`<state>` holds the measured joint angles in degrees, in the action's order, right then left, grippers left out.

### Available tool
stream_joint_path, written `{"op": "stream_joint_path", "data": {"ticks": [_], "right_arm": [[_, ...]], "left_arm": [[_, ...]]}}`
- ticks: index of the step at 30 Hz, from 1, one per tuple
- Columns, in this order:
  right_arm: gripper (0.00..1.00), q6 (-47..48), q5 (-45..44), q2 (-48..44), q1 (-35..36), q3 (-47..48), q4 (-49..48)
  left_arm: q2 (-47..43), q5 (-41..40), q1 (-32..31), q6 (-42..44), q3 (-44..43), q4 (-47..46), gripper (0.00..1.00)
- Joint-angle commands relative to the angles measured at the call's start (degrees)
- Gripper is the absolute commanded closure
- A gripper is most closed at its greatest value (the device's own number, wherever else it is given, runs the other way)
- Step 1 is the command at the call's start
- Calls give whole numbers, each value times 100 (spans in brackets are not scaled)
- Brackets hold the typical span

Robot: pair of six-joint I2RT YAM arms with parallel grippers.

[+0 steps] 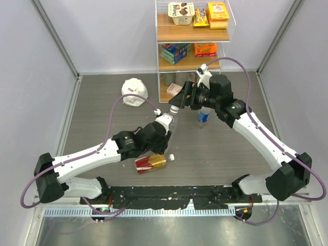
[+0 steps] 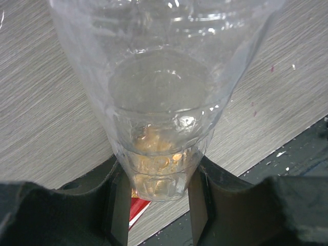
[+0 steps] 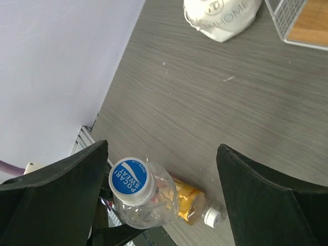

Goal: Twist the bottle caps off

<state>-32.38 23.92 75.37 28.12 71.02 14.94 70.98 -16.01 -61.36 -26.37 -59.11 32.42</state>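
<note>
1. The right pincer is released. Its two black fingers are spread wide and grip nothing.
2. In the gap between those fingers sits the blue cap, round with white lettering on top. It is on the neck of the clear bottle.
3. The blue cap lies far closer to one finger than to the other. Whether it brushes that nearer finger cannot be told.
4. The left pincer is clenched on the clear bottle's bottom end, with one pad pressed against each side.
5. From overhead, the clear bottle is held at a tilt. Its neck points away from the arm bases and toward the right pincer.
6. The amber bottle, with its red-and-gold label, lies on its side on the table. It is near the left pincer, on the side toward the arm bases.
7. A white cap is on the amber bottle's neck, which points to the right in the overhead view.
8. The blue-labelled bottle stands on the table beneath the right arm. Its top is hidden by that arm, so its cap cannot be seen.
9. A lumpy white bag rests on the table toward the far wall, well apart from the bottles.
10. A wire shelf stands against the far wall, to the right of the white bag. It has wooden boards and holds snack boxes.
</note>
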Motion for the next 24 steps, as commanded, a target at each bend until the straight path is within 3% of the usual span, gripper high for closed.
{"op": "stream_joint_path", "data": {"ticks": [1, 8, 11, 19, 21, 23, 24], "right_arm": [[12, -146, -134, 30, 36, 263, 123], [31, -268, 279, 39, 36, 0, -175], [46, -382, 551, 48, 44, -89, -377], [55, -330, 622, 214, 185, -19, -307], [62, -313, 631, 215, 211, -1, -281], [75, -269, 631, 215, 220, 8, -272], [89, -251, 640, 197, 220, -1, -272]], "left_arm": [[126, -289, 19, -88, -346, 176, 100], [311, -306, 28, -70, -461, 247, 100], [329, -306, 28, -79, -443, 264, 100], [337, -332, 28, -96, -443, 299, 100], [329, -341, 19, -96, -443, 300, 100], [311, -333, 28, -96, -452, 300, 100], [294, -324, 19, -105, -443, 300, 100]]}}
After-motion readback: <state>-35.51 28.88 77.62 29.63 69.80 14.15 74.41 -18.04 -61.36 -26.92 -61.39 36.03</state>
